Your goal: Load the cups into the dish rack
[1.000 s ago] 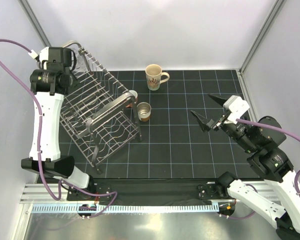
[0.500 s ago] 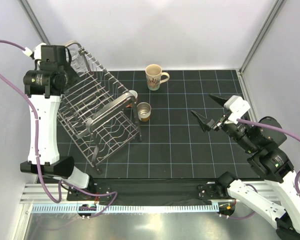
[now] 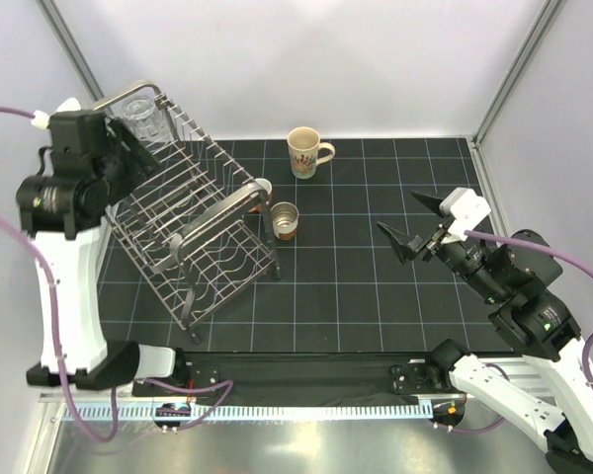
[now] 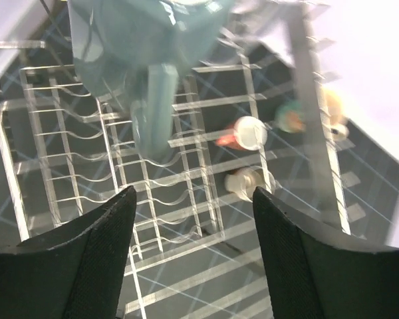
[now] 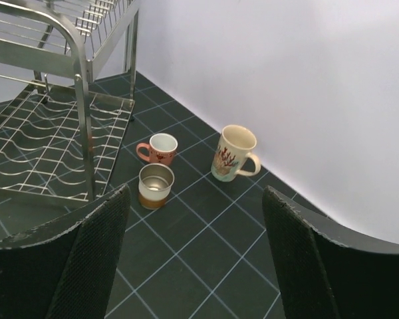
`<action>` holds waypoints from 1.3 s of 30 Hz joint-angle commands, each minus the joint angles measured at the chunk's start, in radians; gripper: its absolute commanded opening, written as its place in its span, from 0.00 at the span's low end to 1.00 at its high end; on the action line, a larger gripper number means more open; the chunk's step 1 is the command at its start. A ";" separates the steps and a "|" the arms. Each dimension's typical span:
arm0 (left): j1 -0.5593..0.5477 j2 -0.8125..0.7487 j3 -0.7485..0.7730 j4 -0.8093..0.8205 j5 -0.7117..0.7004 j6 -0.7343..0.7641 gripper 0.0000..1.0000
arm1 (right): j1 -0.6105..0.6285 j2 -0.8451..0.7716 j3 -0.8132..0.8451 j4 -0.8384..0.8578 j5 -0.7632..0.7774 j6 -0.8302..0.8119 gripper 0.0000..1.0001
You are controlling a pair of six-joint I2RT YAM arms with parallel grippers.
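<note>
The dish rack (image 3: pixel 193 227) stands at the left on the dark mat. A translucent cup (image 3: pixel 138 117) stands in its far left corner; the left wrist view shows it blurred and grey-teal (image 4: pixel 146 46). My left gripper (image 3: pixel 138 158) (image 4: pixel 193 199) hangs open over the rack, just near of that cup, with nothing between its fingers. Right of the rack stand a salmon-pink mug (image 3: pixel 263 187) (image 5: pixel 158 148), a small brown-based cup (image 3: pixel 285 220) (image 5: pixel 155 186) and a cream mug with red-brown print (image 3: pixel 304 151) (image 5: pixel 234 153). My right gripper (image 3: pixel 415 222) (image 5: pixel 196 193) is open and empty, well right of them.
Tall tubular loop handles (image 3: pixel 232 202) rise from the rack (image 5: pixel 60 133), one right beside the pink mug. White walls (image 3: pixel 326 59) close the back and both sides. The gridded mat (image 3: pixel 376 286) lies between the three cups and my right arm.
My left gripper opened and drew back to the left and nearer, away from the rack's far corner, uncovering the translucent cup there. The right arm has not moved.
</note>
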 commanded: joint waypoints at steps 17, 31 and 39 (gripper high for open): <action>0.006 -0.383 -0.099 0.286 0.518 0.113 0.81 | 0.005 0.369 0.127 -0.106 0.178 0.270 0.89; 0.006 -0.559 -0.113 0.136 0.815 0.213 0.88 | -0.133 0.983 0.592 0.019 0.069 -0.012 0.88; 0.001 -0.588 -0.037 -0.044 0.785 0.331 0.89 | -0.223 1.326 0.942 -0.021 -0.049 -0.179 0.83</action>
